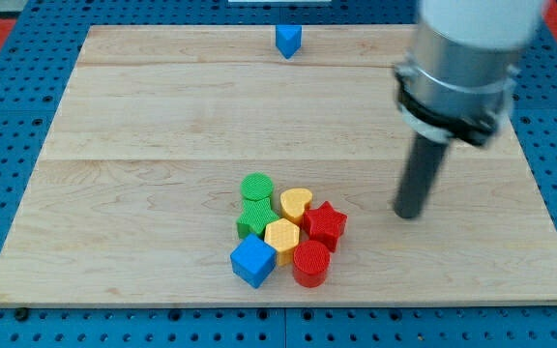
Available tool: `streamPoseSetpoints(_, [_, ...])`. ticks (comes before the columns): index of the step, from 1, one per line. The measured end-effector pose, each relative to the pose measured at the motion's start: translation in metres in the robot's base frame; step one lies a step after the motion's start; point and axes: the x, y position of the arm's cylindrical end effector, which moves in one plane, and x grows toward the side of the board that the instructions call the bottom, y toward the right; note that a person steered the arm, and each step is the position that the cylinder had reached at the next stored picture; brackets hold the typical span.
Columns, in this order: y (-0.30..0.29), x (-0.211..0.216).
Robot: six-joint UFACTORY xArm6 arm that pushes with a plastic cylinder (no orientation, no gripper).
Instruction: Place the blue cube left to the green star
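Note:
The blue cube (253, 261) sits at the lower left of a tight cluster near the view's bottom centre. The green star (252, 220) lies just above it, under a green cylinder (256, 188), and seems to touch the cube. My tip (410, 214) rests on the board to the right of the cluster, about 70 px right of the red star (325, 224), touching no block. The rod rises from it to the arm's grey body (462, 58) at the view's top right.
The cluster also holds a yellow heart (296, 204), a yellow hexagon (282, 237) and a red cylinder (310, 264). A second blue block (288, 40), triangular, stands alone at the top edge of the wooden board (143, 126).

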Motion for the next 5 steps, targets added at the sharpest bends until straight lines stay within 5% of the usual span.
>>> streamPoseSetpoints(1, [-0.008, 0.061])
streamPoseSetpoints(2, [-0.084, 0.074])
streamPoseSetpoints(4, [-0.202, 0.063])
streamPoseSetpoints(5, [-0.196, 0.054])
